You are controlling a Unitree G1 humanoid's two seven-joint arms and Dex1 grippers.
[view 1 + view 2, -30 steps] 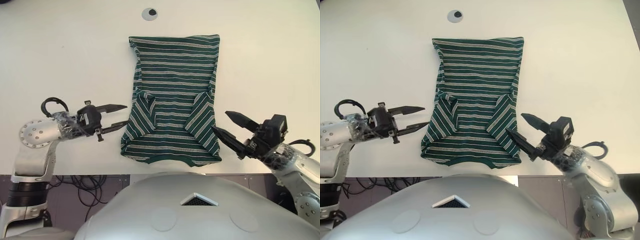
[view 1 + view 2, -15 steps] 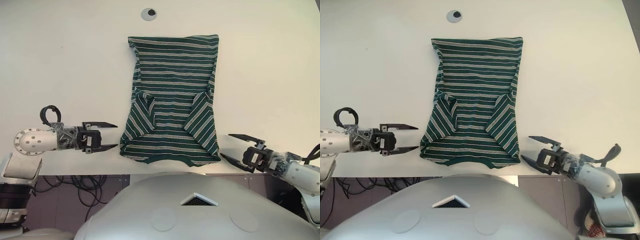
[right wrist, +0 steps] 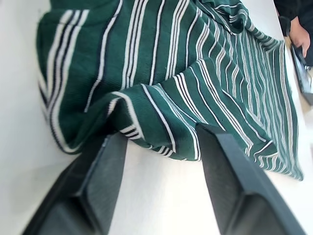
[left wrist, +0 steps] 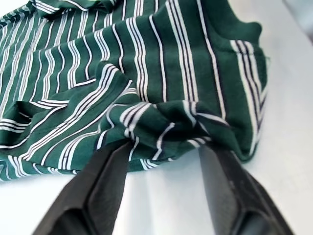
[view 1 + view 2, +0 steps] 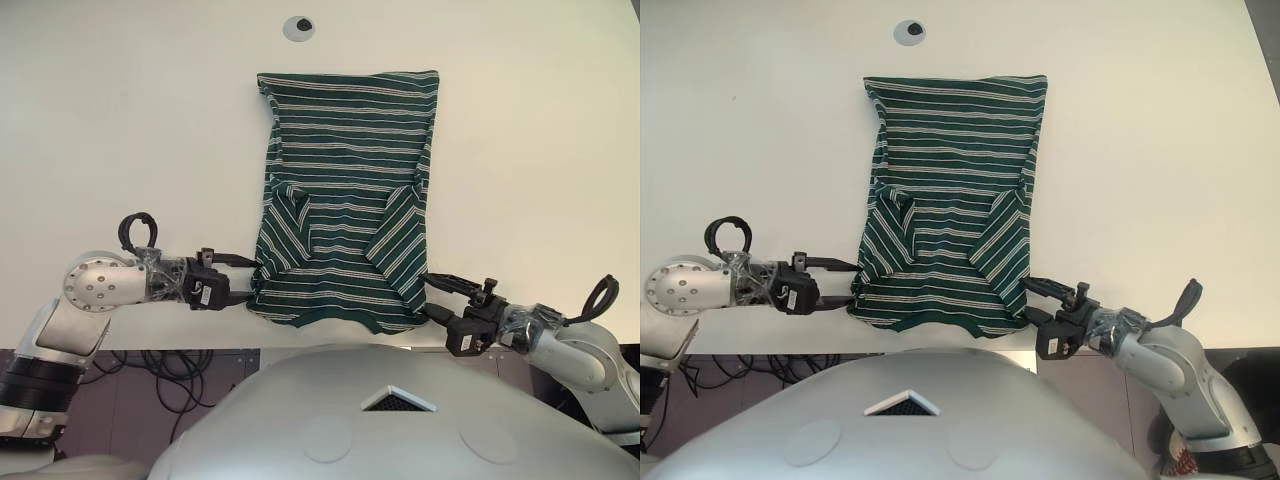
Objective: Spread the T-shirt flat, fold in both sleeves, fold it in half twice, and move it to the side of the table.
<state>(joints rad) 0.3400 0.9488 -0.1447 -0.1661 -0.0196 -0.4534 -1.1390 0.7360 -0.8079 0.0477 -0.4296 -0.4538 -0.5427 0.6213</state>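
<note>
My left end effector (image 5: 252, 280) is spread open, the bunched near corner of the T-shirt (image 5: 345, 200) sitting between its fingers, and my right end effector (image 5: 427, 294) gapes likewise around the opposite near corner. The shirt (sleeves folded in over its striped body) lies on the table (image 5: 120, 150) between the two, stretching away ahead of them. A round grommet (image 5: 298, 27) sits just beyond its far edge.

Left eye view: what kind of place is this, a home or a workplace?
Probably a lab or test bench: a white table with a round cable port, loose cables under its near edge, and a T-shirt laid out on it.
</note>
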